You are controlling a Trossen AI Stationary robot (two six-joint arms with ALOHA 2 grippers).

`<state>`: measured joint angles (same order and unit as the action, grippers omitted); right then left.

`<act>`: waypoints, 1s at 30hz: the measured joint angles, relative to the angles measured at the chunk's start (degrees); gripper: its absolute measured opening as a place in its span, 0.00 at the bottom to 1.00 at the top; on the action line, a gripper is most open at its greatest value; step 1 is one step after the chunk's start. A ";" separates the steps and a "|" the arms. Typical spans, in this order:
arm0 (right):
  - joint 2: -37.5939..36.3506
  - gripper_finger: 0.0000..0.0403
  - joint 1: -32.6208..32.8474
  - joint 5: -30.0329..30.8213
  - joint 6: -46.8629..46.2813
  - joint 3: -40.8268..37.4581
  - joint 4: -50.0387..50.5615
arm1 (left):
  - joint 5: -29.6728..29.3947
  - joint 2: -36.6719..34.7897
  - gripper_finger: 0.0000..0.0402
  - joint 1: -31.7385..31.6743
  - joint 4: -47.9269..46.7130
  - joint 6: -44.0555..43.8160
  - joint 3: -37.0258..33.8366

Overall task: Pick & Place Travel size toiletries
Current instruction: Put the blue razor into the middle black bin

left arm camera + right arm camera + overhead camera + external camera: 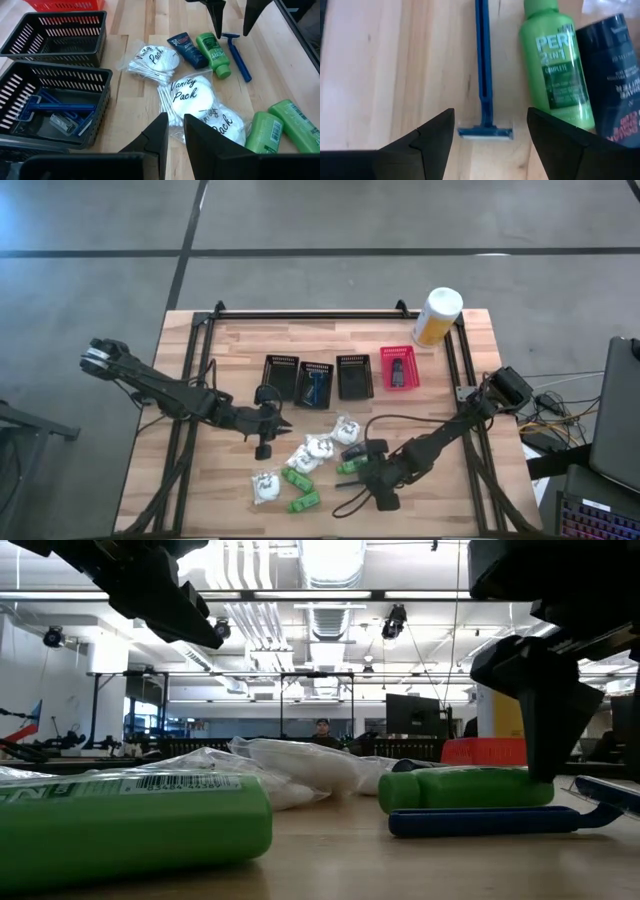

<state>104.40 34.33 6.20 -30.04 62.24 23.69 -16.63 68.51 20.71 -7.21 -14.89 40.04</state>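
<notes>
Several travel size toiletries lie on the wooden table near its near edge. There are four white "Vanity Pack" clear-wrapped packs (192, 92), green bottles (214, 52) (280, 130), a dark tube (186, 48) and a blue razor (482, 65). My right gripper (490, 132) is open and points down, with its fingers on either side of the razor's head (485, 132) and not touching it. My left gripper (174, 132) is open by a narrow gap and hovers over the white packs, beside the black baskets (55, 95).
Three black baskets (317, 383) and a red one (399, 367) stand in a row across the table's middle. One black basket holds blue razors (55, 107). A white-and-yellow canister (437, 315) stands at the far right corner. A person shows in the room beyond (321, 730).
</notes>
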 joint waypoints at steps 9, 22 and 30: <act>0.00 0.62 0.00 0.04 3.76 0.92 -1.99 | 0.01 0.00 0.17 0.00 0.09 -3.65 0.01; 4.21 0.56 0.00 -0.38 1.22 2.30 -3.11 | 0.01 0.00 0.17 0.00 -0.12 -4.53 -0.01; 4.15 0.55 -0.11 1.59 4.46 2.80 -2.97 | 0.01 0.00 0.17 0.00 -0.26 -4.46 -0.01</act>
<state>108.55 34.22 7.78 -25.59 65.03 20.72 -16.62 68.51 20.71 -7.47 -19.35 40.03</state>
